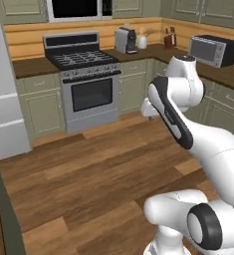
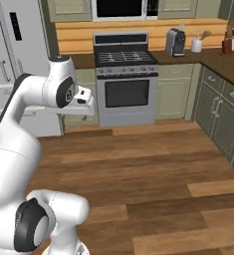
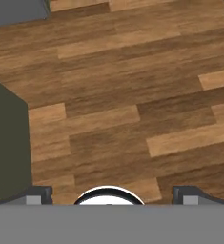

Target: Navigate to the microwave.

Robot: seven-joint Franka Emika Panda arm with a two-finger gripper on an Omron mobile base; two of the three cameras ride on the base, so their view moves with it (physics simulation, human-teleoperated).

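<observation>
So the microwave (image 1: 79,9) is up high at the back wall, built in between the green upper cabinets (image 2: 68,9) right above the range (image 1: 86,79); you mostly just see the bottom part of its black glass door, and over in the right base view it (image 2: 124,8) sits at the top edge too. The robot's well away from it, out in the middle of the wood floor (image 1: 88,169), arm folded up in front of itself. The end effector (image 3: 108,194) is pointing down at the floorboards, and in the hand view the two fingertips (image 3: 37,194) sit far apart at the bottom corners, so it's spread wide with nothing in it. On the desk (image 1: 34,64) right of the range there's a coffee machine (image 1: 126,40), a white pot of utensils (image 1: 143,41) just beside it, and a knife block (image 1: 170,39) further along in the corner. On the side run of desk sits a smaller black box with a silver front (image 1: 213,50). Fridge (image 1: 4,99) is on the left, a big white thing.
</observation>
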